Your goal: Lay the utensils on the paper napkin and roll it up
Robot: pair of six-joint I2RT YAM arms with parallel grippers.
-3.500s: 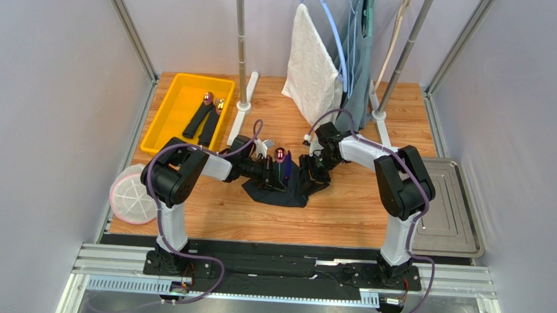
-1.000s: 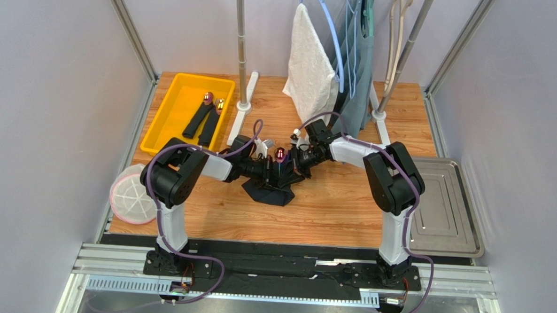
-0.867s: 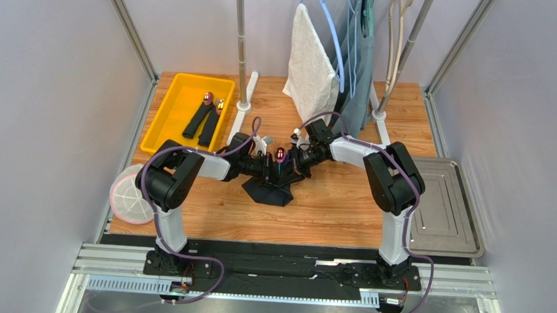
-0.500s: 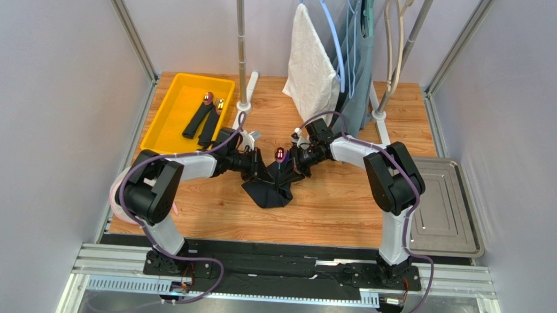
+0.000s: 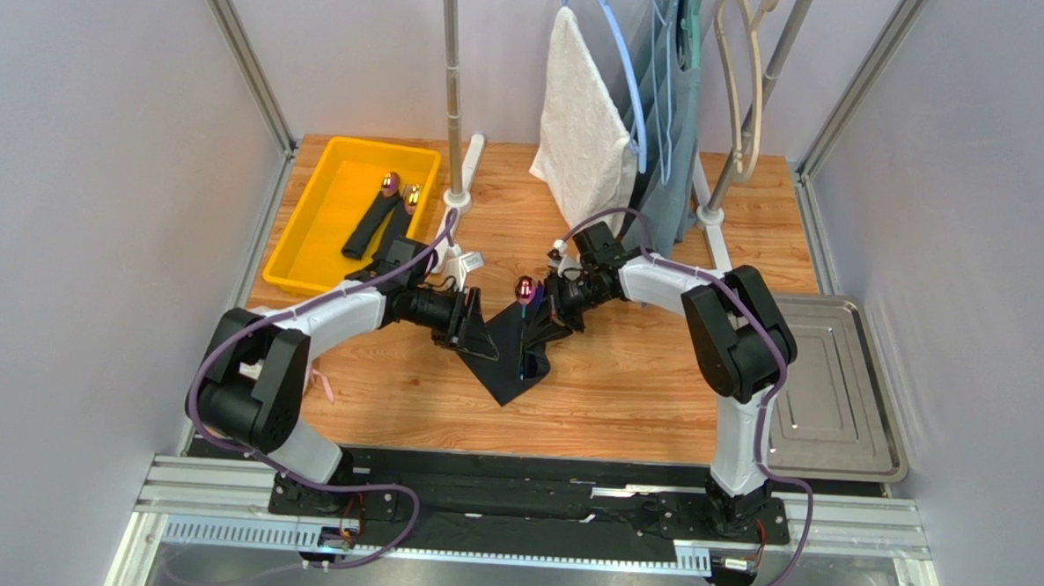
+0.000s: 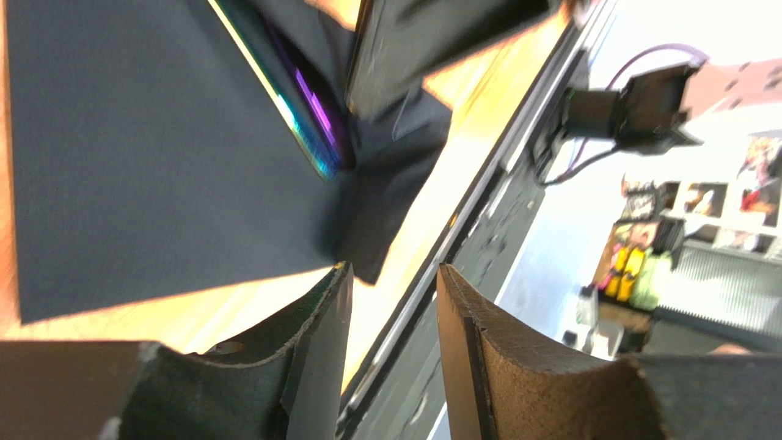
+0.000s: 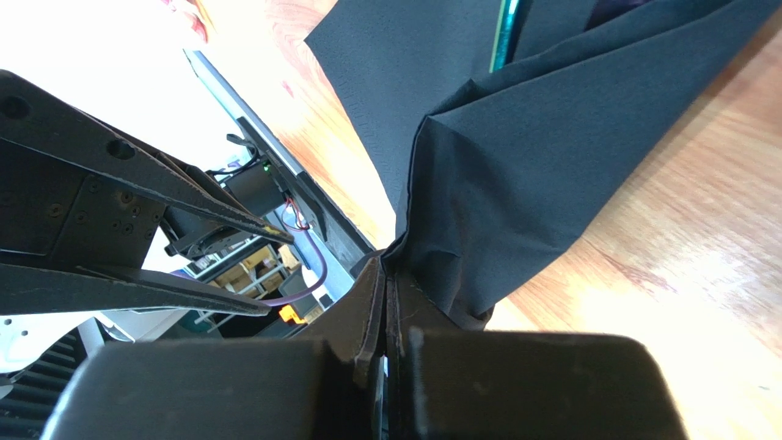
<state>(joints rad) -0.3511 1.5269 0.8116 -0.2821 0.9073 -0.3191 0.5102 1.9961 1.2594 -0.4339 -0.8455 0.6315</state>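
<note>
The black paper napkin (image 5: pixel 512 352) lies partly folded on the wooden table, its left part spread flat. A utensil with an iridescent purple head (image 5: pixel 525 291) sticks out of its far end. In the wrist views a shiny utensil edge (image 6: pixel 307 124) (image 7: pixel 502 37) shows inside the fold. My right gripper (image 5: pixel 556 305) (image 7: pixel 385 275) is shut on a bunched fold of the napkin (image 7: pixel 514 156). My left gripper (image 5: pixel 473 328) (image 6: pixel 390 284) stands open just left of the napkin (image 6: pixel 138 137), nothing between its fingers.
A yellow bin (image 5: pixel 308 231) at the back left holds dark rolled bundles (image 5: pixel 378 223) with shiny tips. A white towel (image 5: pixel 582 111) and a grey-blue garment (image 5: pixel 668 101) hang on a rack behind. A metal tray (image 5: pixel 834 386) sits at the right edge.
My left gripper has opened, let go of the napkin and drawn back to the left. The napkin's left part has dropped flat. The right gripper has moved left and closed.
</note>
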